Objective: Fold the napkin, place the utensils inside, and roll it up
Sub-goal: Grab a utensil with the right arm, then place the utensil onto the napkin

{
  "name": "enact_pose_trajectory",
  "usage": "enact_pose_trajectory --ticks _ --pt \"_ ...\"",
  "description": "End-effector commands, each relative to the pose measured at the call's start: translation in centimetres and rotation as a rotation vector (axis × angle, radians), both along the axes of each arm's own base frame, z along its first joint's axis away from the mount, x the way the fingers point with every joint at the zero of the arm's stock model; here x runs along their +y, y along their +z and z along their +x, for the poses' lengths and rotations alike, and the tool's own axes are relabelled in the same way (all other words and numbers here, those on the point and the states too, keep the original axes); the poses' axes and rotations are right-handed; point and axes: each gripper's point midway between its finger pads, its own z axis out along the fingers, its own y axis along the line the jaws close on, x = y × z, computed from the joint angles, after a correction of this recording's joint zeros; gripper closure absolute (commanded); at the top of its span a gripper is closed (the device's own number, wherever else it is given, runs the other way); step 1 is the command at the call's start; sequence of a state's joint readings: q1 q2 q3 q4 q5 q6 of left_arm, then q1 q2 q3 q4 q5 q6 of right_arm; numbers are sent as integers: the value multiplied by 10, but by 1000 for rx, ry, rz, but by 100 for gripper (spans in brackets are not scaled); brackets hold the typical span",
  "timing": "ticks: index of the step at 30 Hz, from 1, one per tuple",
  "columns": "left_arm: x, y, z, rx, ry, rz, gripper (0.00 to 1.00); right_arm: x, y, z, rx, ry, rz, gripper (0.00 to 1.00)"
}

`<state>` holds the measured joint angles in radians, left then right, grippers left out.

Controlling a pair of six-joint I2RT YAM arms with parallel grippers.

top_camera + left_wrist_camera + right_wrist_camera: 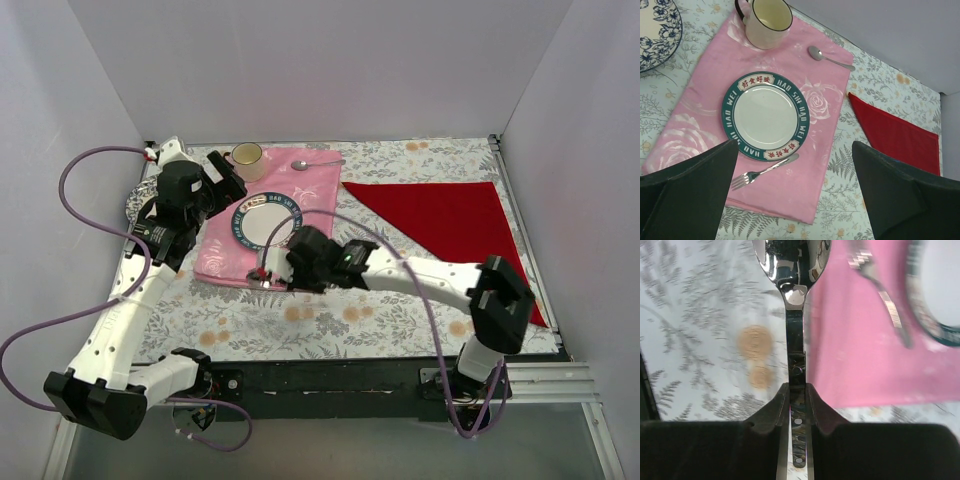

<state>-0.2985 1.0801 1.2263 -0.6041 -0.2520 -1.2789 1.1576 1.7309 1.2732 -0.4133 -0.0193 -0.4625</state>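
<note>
The deep red napkin (pixel 450 220) lies folded into a triangle on the right of the table; it also shows in the left wrist view (pixel 897 137). My right gripper (pixel 285 270) hovers over the near edge of the pink cloth. In the right wrist view the right gripper (pixel 797 390) is shut on the dark patterned handle of the spoon (pixel 795 340), whose silver bowl points away from it. My left gripper (pixel 225 180) is open and empty above the pink cloth's far left; in its own view the left gripper (pixel 795 150) has its jaws wide apart.
A pale pink cloth (pixel 320 190) holds a green-rimmed plate (pixel 265 222), a cream mug (pixel 246 157), a plain silver spoon (pixel 315 163) and a plain fork (pixel 765 170). A blue-patterned plate (pixel 655 30) sits at the far left. White walls enclose the table.
</note>
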Motion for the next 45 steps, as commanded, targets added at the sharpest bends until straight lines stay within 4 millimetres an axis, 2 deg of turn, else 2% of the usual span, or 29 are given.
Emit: enact_pose_trajectory --ticks 1,2,3,4,6,7,9,10,12,13,16,18,20,23,27,35,45 --pt "7 11 1 -13 33 36 2 -62 72 86 -133 -282 118 99" --pt "5 6 2 -4 25 38 2 -89 69 105 -122 -299 95 99" --pt "2 3 3 3 14 39 2 -112 60 114 -126 -349 53 99" --pt "-3 -3 5 18 -6 36 2 -145 63 138 -162 -451 31 99" --pt "-10 -9 6 31 -31 36 2 -186 54 156 -166 -539 -18 99" --pt "-14 -10 7 29 -41 37 2 -224 45 171 -161 -644 -48 99" --pt "-26 -12 7 31 -74 56 2 -257 33 180 -144 -717 -83 99" --pt "-27 -12 8 29 -71 71 2 -287 23 185 -118 -786 -103 99" --pt "-42 -15 5 33 -111 106 2 -316 13 190 -114 -826 -133 99" --pt "-47 -16 4 30 -123 118 2 -337 6 193 -104 -861 -152 99" --pt "-62 -24 -1 34 -165 163 2 -363 -8 196 -112 -876 -164 99" --pt "-72 -27 -5 26 -188 217 2 -373 -22 194 -98 -863 -192 99" --pt "-84 -26 -10 9 -216 254 2 -383 -26 198 -97 -869 -187 99" --pt "-92 -23 -14 -14 -239 293 2 -384 -34 199 -68 -843 -161 99" --pt "-92 -26 -17 -24 -242 322 2 -391 -42 200 -55 -834 -157 99" --pt "-91 -25 -17 -26 -244 327 2 -378 -50 204 3 -807 -91 99" --pt "-92 -27 -17 -22 -251 333 2 -383 -56 203 0 -802 -116 99"
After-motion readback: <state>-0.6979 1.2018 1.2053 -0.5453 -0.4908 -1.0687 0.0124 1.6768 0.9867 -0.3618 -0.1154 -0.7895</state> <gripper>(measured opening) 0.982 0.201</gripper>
